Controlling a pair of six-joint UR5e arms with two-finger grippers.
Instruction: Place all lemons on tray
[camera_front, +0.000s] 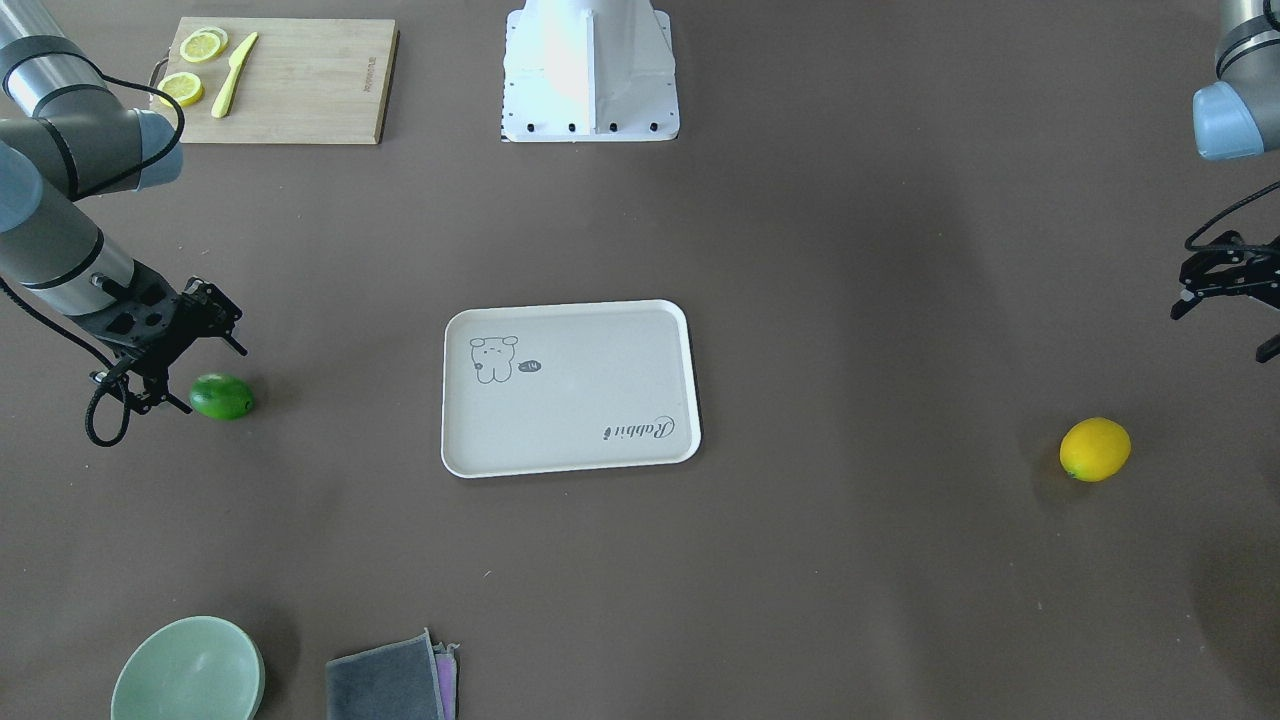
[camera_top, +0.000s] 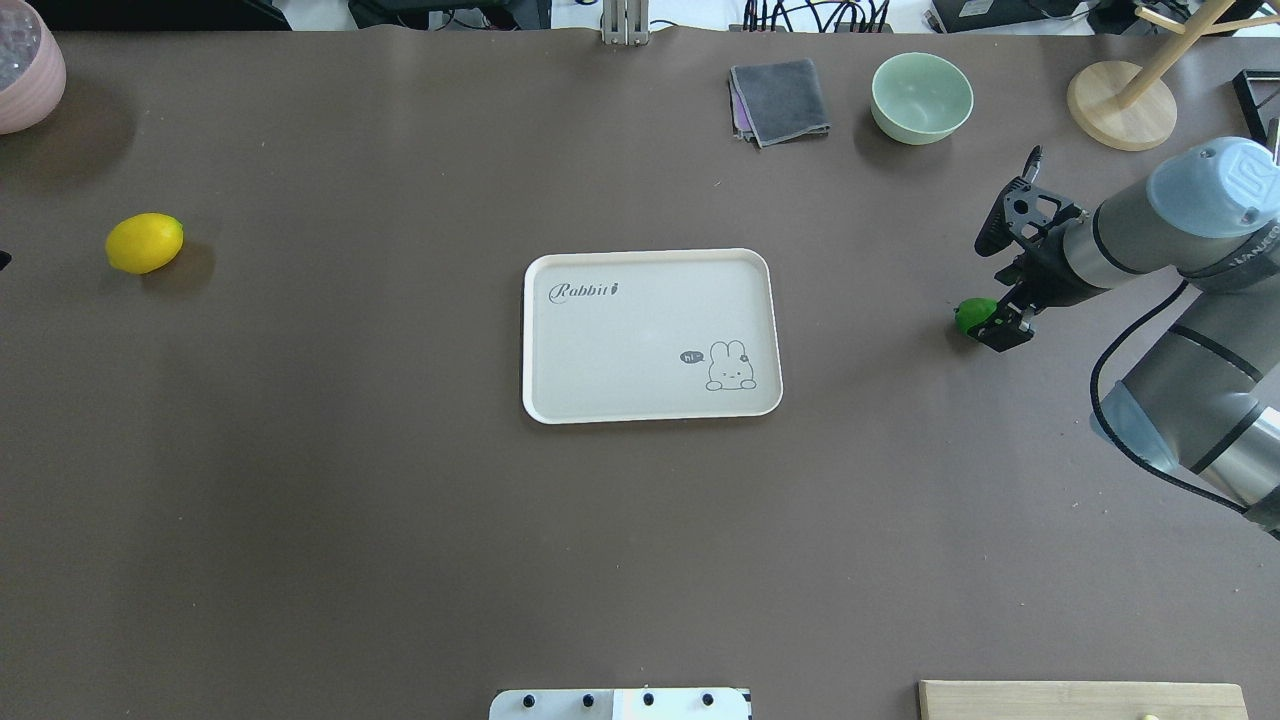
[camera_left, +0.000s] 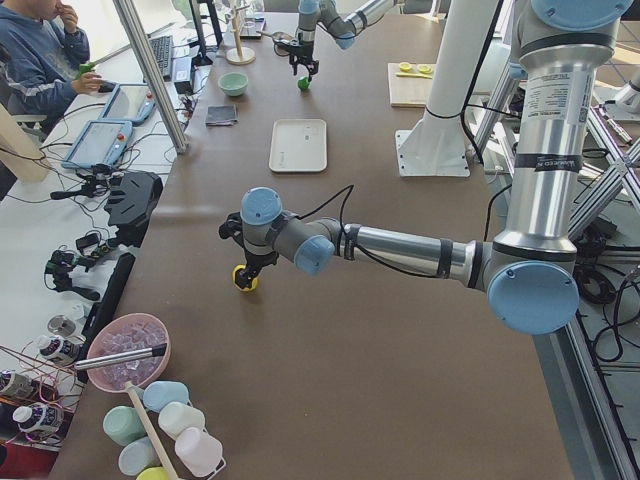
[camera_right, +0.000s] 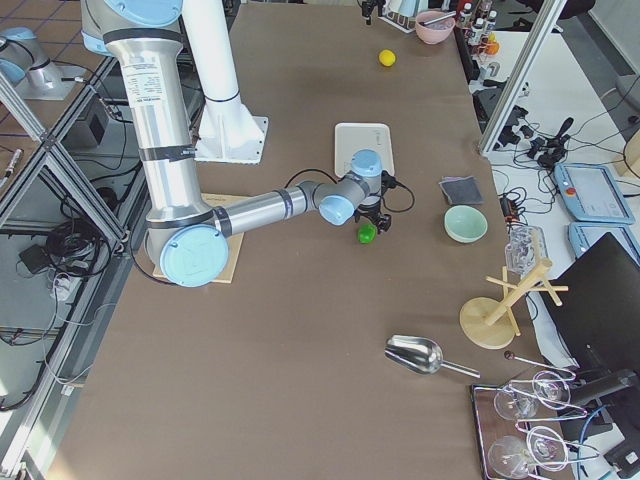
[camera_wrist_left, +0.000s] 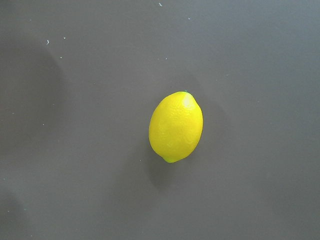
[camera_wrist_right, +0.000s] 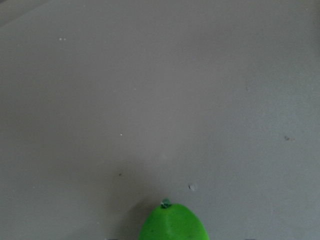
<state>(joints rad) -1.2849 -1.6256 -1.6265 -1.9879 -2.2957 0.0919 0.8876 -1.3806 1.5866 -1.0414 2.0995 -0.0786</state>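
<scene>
The off-white tray (camera_front: 580, 390) with the rabbit drawing lies at the table's middle with nothing on it; it also shows in the overhead view (camera_top: 640, 330). The green lemon (camera_front: 221, 396) lies on the table to the robot's right. My right gripper (camera_front: 205, 372) is open just above and beside it, partly covering the green lemon (camera_top: 973, 313) in the overhead view. The right wrist view shows only its tip (camera_wrist_right: 172, 225) at the bottom edge. The yellow lemon (camera_front: 1095, 449) lies at the far left. My left gripper (camera_front: 1222, 325) is open, raised near it; the yellow lemon (camera_wrist_left: 176, 126) is centred below.
A bamboo cutting board (camera_front: 300, 90) with lemon slices and a yellow knife sits near the robot's base (camera_front: 590, 80). A green bowl (camera_top: 921, 97), a grey cloth (camera_top: 780, 100) and a wooden stand (camera_top: 1120, 100) stand at the far edge. A pink bowl (camera_top: 25, 65) is far left.
</scene>
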